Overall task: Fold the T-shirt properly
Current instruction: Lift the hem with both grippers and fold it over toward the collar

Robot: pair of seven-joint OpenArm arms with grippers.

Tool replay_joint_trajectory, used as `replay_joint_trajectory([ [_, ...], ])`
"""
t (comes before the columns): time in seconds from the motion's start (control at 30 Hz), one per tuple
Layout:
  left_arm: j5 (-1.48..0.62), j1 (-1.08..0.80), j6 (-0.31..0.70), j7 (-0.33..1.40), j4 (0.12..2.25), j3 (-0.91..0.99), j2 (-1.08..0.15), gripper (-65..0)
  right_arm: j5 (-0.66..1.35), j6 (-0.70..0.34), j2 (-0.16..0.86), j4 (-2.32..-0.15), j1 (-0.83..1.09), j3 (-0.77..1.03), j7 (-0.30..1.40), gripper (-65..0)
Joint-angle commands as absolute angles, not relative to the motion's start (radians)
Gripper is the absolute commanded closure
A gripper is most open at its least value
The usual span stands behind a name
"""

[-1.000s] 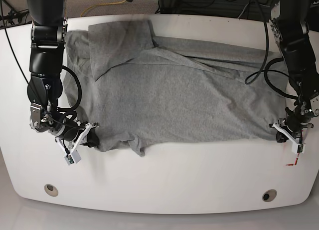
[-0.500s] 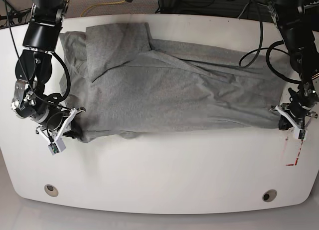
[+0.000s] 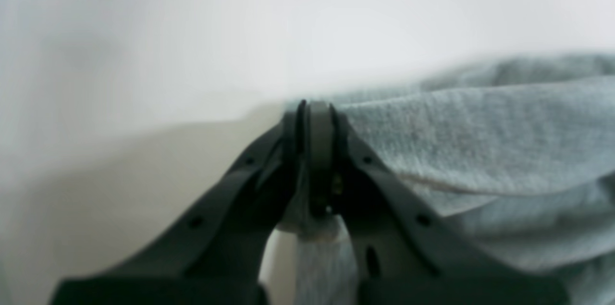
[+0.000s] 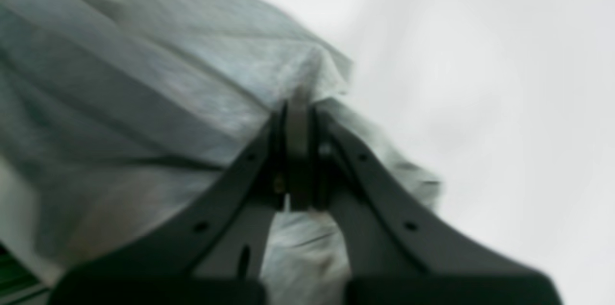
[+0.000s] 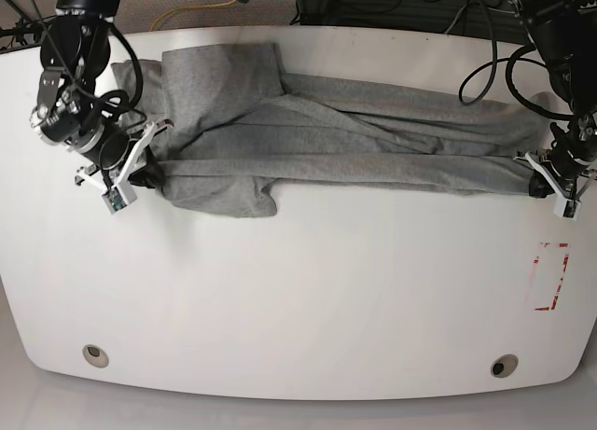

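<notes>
The heather-grey T-shirt (image 5: 336, 141) lies stretched in a long band across the far half of the white table (image 5: 298, 290), its near edge lifted and carried back over the rest. My left gripper (image 5: 539, 180) is shut on the shirt's corner at the base view's right end. In the left wrist view the left gripper (image 3: 314, 117) pinches the T-shirt (image 3: 480, 137) between its fingertips. My right gripper (image 5: 145, 173) is shut on the corner at the left end. The right wrist view shows the right gripper (image 4: 298, 113) clamping bunched T-shirt (image 4: 168, 103) fabric. A sleeve flap (image 5: 233, 201) hangs toward the front.
A red-marked rectangle (image 5: 550, 276) sits on the table near the right edge. Two round holes (image 5: 93, 353) (image 5: 504, 365) lie near the front edge. Cables (image 5: 392, 6) trail behind the table's far edge.
Both grippers have carried the shirt's near edge away from the front toward the far side, folding it over. The shirt's visible area has narrowed to a long band.
</notes>
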State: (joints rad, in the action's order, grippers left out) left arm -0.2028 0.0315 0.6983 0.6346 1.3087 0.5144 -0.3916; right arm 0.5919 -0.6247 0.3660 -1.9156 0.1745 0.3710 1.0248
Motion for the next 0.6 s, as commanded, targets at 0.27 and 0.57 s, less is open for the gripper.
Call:
replay_joint_trajectory([
  [0.27,-0.202,-0.104,0.697,0.613,1.408,0.535,-0.418,0.0,0.585,-0.619,0.291,-1.995,0.355,0.470,1.092,-3.0],
  [0.57,-0.200,-0.143,0.696,0.648,1.411,0.539,-0.420,-30.4,0.585,-0.618,0.282,-1.997,0.426,0.504,1.092,-30.6],
])
